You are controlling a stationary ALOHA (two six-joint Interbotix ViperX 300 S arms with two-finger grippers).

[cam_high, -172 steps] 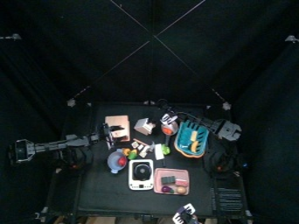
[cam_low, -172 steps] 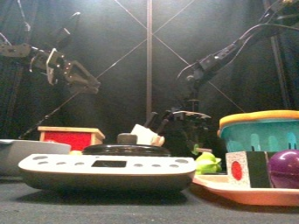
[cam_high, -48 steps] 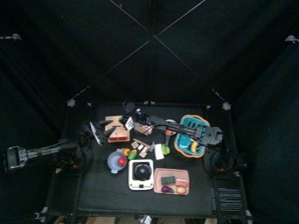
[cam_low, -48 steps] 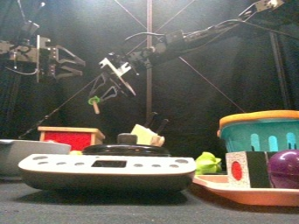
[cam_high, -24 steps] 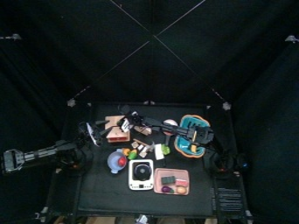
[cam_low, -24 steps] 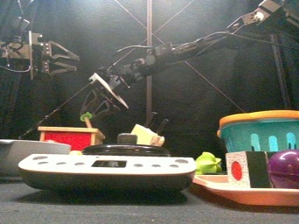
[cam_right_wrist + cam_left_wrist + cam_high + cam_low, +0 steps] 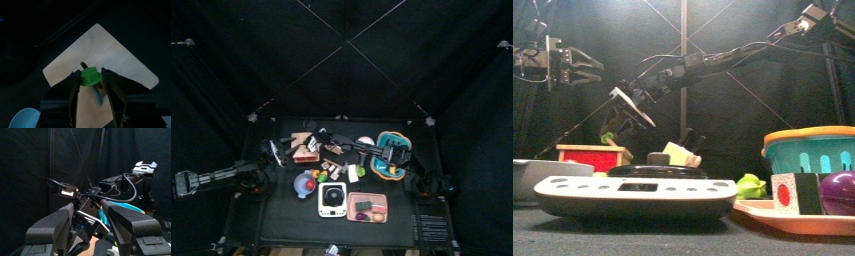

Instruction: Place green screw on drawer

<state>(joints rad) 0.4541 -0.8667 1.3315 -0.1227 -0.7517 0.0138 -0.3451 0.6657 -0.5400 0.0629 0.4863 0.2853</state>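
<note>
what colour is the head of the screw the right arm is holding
Bright green head on the screw; clearest in the right wrist view.

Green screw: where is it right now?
The green screw is held in the right hand, just above the drawer top at the table's left rear; the front view shows it above the drawer's red front.

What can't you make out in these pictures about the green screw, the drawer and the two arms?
- Contact: the right wrist view shows the green screw between the right gripper fingers above the drawer top, but not whether its tip touches.
- Top view: the screw is too small; the right arm covers it.
- Front view: the white device hides the drawer's lower part.
- Left gripper: raised to the side, fingers apart.
</note>
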